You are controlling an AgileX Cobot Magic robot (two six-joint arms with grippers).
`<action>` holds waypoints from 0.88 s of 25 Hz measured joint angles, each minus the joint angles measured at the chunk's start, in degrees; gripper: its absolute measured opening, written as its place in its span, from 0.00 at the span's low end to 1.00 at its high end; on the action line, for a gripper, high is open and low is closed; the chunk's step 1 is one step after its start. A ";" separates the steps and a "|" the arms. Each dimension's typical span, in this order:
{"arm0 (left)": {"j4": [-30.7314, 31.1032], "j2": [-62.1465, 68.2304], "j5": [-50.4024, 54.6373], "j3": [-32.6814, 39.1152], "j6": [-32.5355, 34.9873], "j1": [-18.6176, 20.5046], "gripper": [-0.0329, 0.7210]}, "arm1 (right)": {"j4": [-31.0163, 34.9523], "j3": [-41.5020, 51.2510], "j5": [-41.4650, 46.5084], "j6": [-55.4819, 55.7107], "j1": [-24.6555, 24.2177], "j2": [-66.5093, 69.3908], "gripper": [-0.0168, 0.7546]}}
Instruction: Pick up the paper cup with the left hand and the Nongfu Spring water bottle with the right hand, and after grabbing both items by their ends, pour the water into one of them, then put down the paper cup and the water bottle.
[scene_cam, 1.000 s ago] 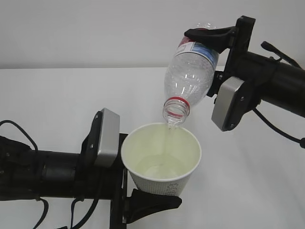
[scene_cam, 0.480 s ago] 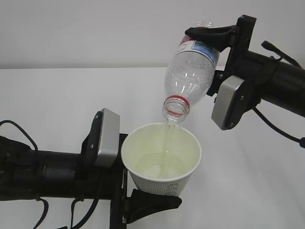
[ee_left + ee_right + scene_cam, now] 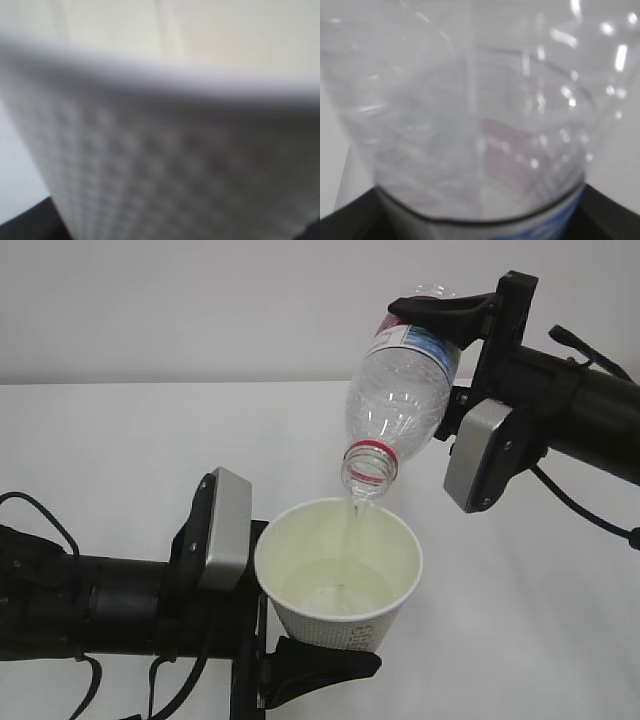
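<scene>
Nongfu Spring water bottle (image 3: 400, 400) is held tilted steeply, neck down, in the upper right of the exterior view, pinched near its base end by the right hand (image 3: 440, 312). A red neck ring is seen above the open mouth, and a red-and-white label with a blue patch sits near the fingers; no writing on it can be read. A thin stream of water (image 3: 352, 530) is seen falling from the mouth into the paper cup (image 3: 340, 575), which is held upright at lower centre, clasped low on its wall by the left hand (image 3: 315, 665). Dark print on the cup's lower wall is too small to read. In the wrist views only a blurred textured cup wall (image 3: 165, 160) and the clear bottle wall (image 3: 470, 125) are shown.
</scene>
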 joint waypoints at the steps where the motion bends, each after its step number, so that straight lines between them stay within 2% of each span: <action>1: 0.00 0.00 0.11 0.00 0.00 0.00 0.70 | 0.00 0.00 0.00 -0.29 0.00 0.00 0.70; 22: 0.00 0.00 0.18 0.00 0.00 0.00 0.70 | 0.22 0.00 -0.04 -1.16 0.00 0.00 0.70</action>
